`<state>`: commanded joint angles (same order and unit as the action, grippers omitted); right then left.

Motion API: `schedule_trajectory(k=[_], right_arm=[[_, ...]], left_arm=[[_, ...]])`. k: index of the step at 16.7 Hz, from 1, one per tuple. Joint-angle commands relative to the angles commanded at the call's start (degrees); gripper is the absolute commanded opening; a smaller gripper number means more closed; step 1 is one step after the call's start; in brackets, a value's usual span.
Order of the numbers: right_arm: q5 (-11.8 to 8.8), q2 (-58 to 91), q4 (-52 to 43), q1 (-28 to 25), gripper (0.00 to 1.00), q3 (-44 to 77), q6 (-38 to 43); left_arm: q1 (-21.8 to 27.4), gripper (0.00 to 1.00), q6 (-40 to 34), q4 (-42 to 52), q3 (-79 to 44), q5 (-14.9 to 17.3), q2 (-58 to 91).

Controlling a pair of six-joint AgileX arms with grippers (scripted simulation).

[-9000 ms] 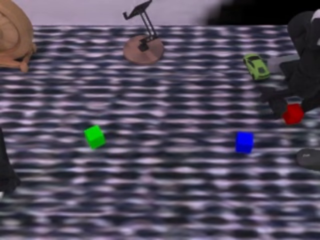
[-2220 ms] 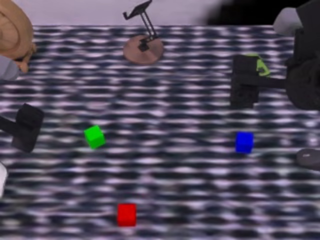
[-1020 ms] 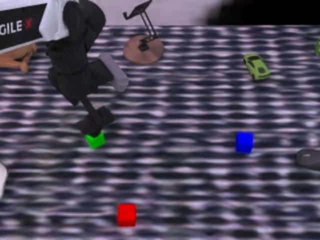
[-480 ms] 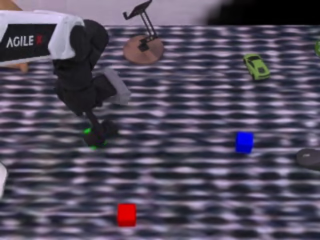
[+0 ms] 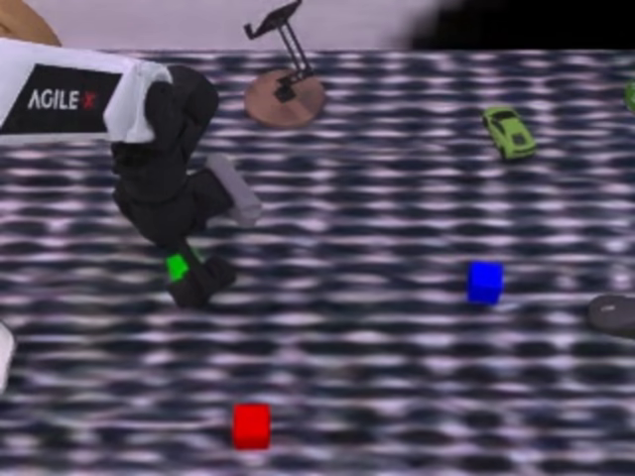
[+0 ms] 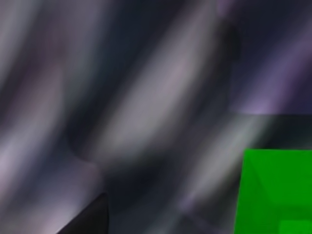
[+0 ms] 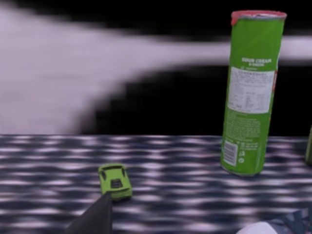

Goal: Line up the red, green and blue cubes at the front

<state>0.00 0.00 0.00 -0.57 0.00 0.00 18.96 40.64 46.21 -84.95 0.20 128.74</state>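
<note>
Left gripper (image 5: 189, 273): lowered over the left half of the table (image 5: 377, 347), black fingers straddling the green cube (image 5: 178, 266), of which only a small patch shows between them from above; whether the fingers have closed onto the cube or merely stand around it cannot be told. Left wrist view: green cube (image 6: 275, 192) seen very close, a dark fingertip (image 6: 90, 217) at the frame's edge, patterned tabletop behind. Red cube (image 5: 251, 425): well in front of the left gripper and slightly to its right, near the front edge, standing free. Blue cube (image 5: 485, 282): far to the gripper's right, about level with it, standing free. Lime-green toy car (image 5: 509, 132): beyond the blue cube, toward the back right; also in the right wrist view (image 7: 115, 181), just past that arm's dark fingertip (image 7: 95, 217). Phone stand on a round brown base (image 5: 285, 96): behind the left gripper and to its right, at the table's back. Dark round disc (image 5: 612, 313): right edge, just past the blue cube. Green crisp canister (image 7: 252, 92): upright on the table, in the right wrist view, with a sliver at the top view's right edge. Right arm: out of the top view; finger opening cannot be told.
</note>
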Motion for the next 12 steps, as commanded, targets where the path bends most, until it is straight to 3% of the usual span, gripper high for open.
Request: schedule_trajectory(k=[12], right_arm=[[0.0, 0.0, 0.0, 0.0, 1.00, 0.0, 0.0]], left_arm=[[0.0, 0.10, 0.0, 0.0, 0.0, 0.0, 0.0]])
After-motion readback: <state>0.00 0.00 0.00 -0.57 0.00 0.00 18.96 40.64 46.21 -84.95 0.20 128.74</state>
